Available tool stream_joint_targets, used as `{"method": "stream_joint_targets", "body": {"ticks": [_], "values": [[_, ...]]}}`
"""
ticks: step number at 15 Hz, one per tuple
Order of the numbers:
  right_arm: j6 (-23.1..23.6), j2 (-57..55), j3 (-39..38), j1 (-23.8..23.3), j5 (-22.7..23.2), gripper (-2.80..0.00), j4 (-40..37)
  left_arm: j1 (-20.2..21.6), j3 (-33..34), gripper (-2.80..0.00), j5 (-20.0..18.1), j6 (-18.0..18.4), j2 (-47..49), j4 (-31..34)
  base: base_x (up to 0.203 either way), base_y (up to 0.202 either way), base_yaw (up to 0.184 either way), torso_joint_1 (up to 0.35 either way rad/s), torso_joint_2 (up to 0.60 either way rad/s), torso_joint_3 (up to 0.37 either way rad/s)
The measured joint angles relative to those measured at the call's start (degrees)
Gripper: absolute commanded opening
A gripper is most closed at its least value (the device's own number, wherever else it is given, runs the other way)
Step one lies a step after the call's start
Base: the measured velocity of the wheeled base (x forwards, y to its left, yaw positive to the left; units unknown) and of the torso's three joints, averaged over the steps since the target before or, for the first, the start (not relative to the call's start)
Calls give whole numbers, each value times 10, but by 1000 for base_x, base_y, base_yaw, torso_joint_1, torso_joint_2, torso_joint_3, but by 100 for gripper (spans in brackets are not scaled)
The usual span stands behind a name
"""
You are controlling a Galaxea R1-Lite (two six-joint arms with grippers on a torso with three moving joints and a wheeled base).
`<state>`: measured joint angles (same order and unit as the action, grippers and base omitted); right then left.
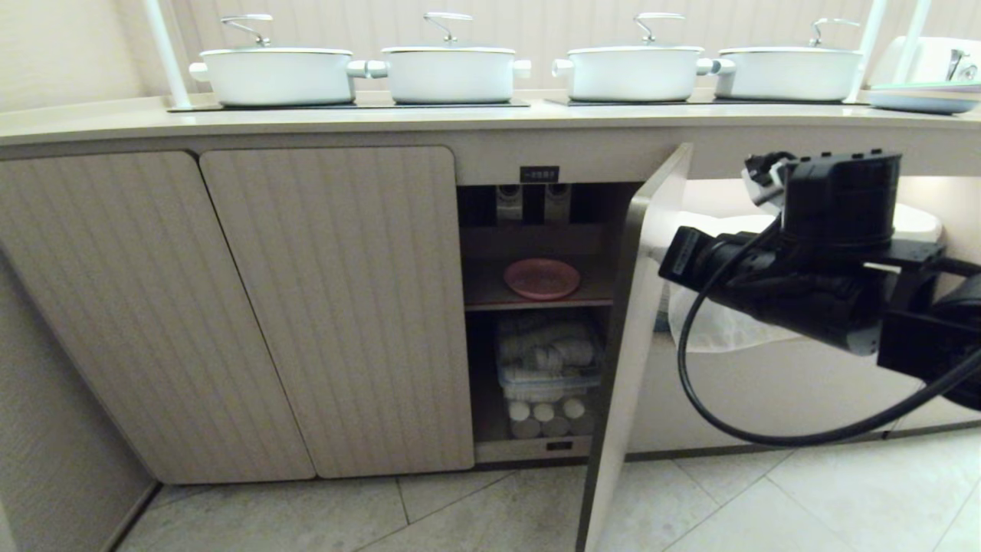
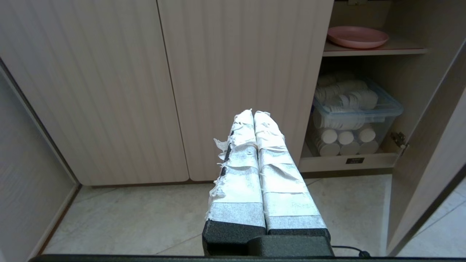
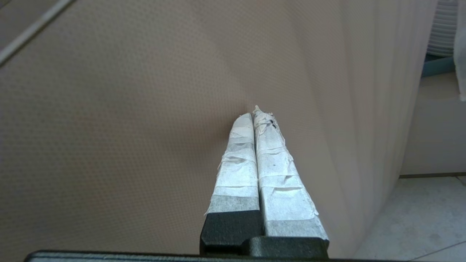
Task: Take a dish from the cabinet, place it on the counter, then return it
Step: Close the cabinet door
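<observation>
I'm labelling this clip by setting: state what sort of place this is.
Probably a kitchen, perhaps a showroom one: four lidded white pots stand on black glass hob panels set in a long pale cream counter, with beige fluted wood-grain cabinets below, one open on a round pink plate.

small black label (image 1: pixel 539 174) above cabinet (image 1: pixel 536 307) opening, characters unreadable

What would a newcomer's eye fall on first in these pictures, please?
Likely the open cabinet door, swung out below the counter, with the pink dish alone on its inner shelf. Next, the four white pots lined along the counter, and the right gripper shut, close against the door.
</observation>
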<state>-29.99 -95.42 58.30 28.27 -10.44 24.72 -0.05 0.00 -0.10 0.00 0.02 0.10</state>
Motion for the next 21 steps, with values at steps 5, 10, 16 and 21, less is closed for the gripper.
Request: {"method": "stream_joint_targets", "body": {"ticks": [5,10,16,21], "values": [[13,-27,1,19,-35,-280,45,0,0,-280,0,0,0,0,0,0,0,0,0,0],[23,-67,14,26,-46,-280,80,0,0,-280,0,0,0,0,0,0,0,0,0,0],[36,-117,70,29,-52,-280,83,0,0,-280,0,0,0,0,0,0,0,0,0,0],[40,-153,112,29,-54,-280,83,0,0,-280,0,0,0,0,0,0,0,0,0,0]]}}
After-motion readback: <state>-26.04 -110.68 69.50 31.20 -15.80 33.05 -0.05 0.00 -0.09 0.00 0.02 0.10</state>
